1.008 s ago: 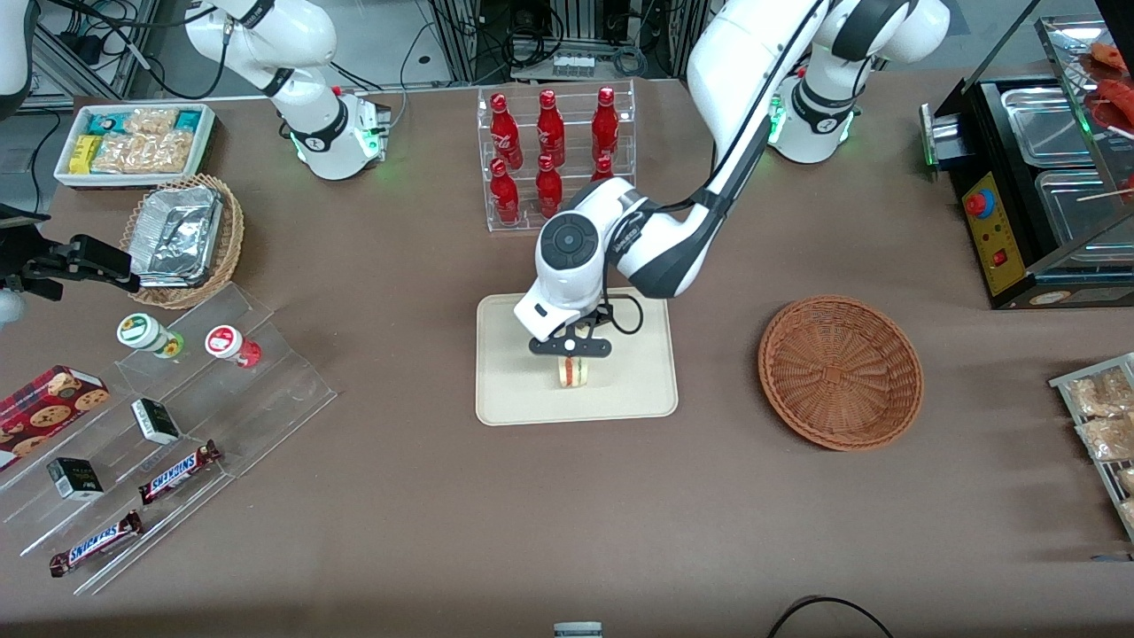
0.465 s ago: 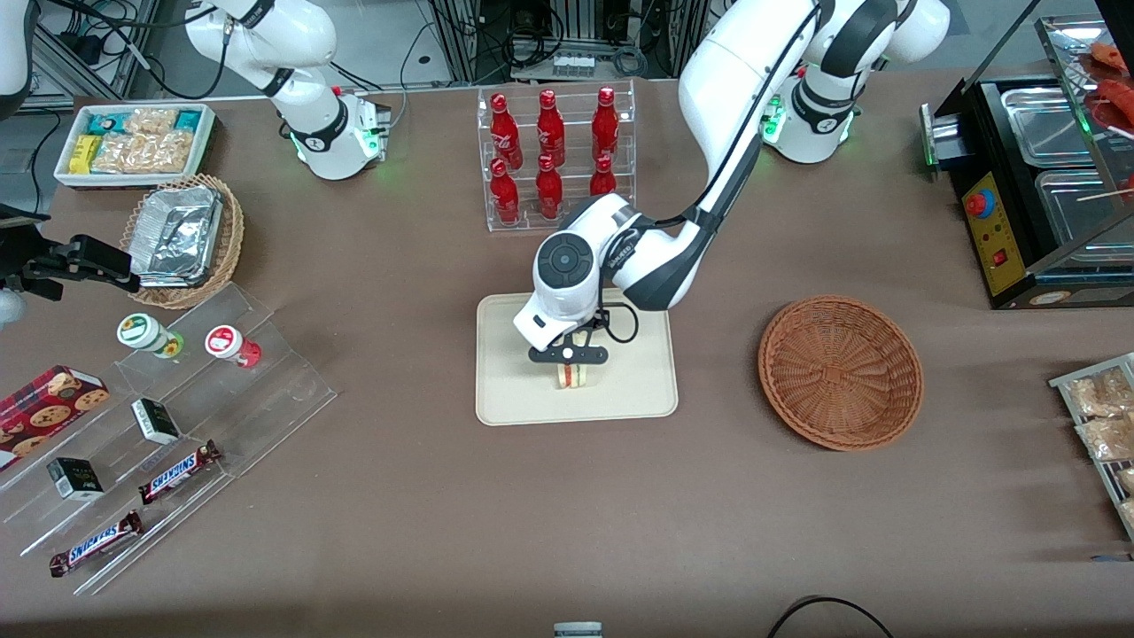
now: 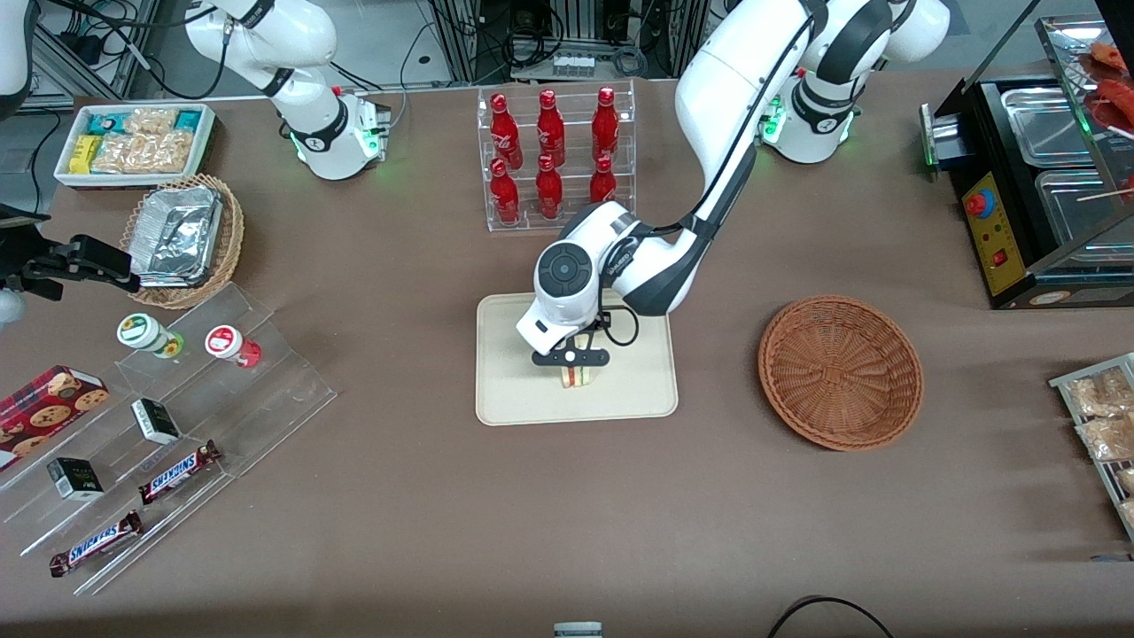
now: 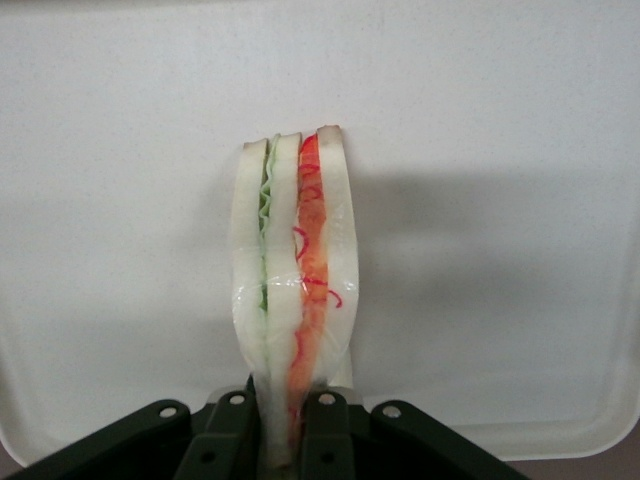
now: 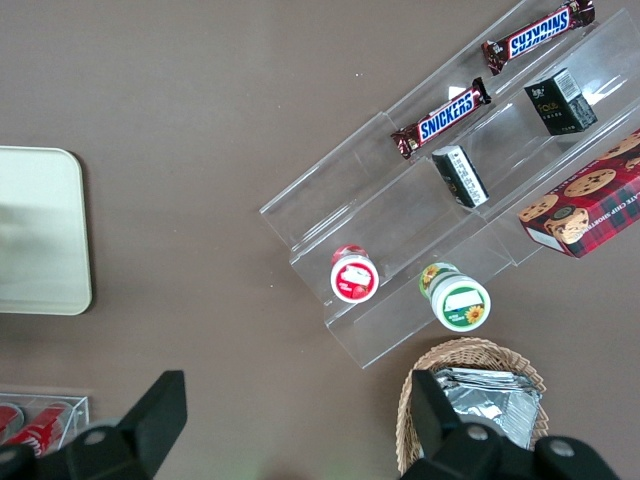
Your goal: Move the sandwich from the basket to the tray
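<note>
The sandwich (image 3: 577, 377) (image 4: 292, 290), pale bread with green and orange-pink filling, stands on its edge on the cream tray (image 3: 514, 390) (image 4: 500, 150) near the tray's middle. My gripper (image 3: 573, 361) (image 4: 286, 440) is directly above it, shut on the sandwich, its black fingers (image 4: 328, 435) pinching the wedge's narrow end. The reddish-brown wicker basket (image 3: 840, 370) sits empty on the table beside the tray, toward the working arm's end.
A clear rack of red bottles (image 3: 554, 155) stands farther from the front camera than the tray. Toward the parked arm's end are acrylic steps with snack bars (image 3: 177, 470), a tan basket of foil containers (image 3: 183, 237) and a white snack bin (image 3: 135, 142). A black food warmer (image 3: 1036, 186) stands at the working arm's end.
The gripper has lowered the sandwich onto the tray over the last second; the wrist has sunk and the sandwich now shows less below the gripper.
</note>
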Motion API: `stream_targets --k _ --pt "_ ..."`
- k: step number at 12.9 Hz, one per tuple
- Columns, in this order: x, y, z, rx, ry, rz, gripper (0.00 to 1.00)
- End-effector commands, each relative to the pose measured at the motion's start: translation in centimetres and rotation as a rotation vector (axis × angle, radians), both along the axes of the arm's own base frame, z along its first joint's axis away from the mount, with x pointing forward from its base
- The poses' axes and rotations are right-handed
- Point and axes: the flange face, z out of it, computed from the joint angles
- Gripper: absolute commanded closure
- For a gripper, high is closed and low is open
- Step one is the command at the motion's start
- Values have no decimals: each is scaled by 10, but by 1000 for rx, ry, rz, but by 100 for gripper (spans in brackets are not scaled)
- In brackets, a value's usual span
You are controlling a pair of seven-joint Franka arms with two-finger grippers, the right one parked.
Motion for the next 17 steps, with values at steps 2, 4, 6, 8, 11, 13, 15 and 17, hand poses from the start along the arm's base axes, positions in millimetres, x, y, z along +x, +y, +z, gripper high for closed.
stream_targets --k 2,4,6,8,11,13,15,17 --pt "3 -6 7 -9 1 23 0" --pt "4 -6 20 -14 -7 19 0" --pt "7 -4 45 -25 -17 16 0" --pt "11 -2 75 -24 -15 9 0" --pt "26 20 126 -20 -13 -20 0" --pt "35 43 159 -31 -20 -82 0" --pt "48 78 180 -10 9 -81 0" --pt "45 104 195 29 0 -70 0"
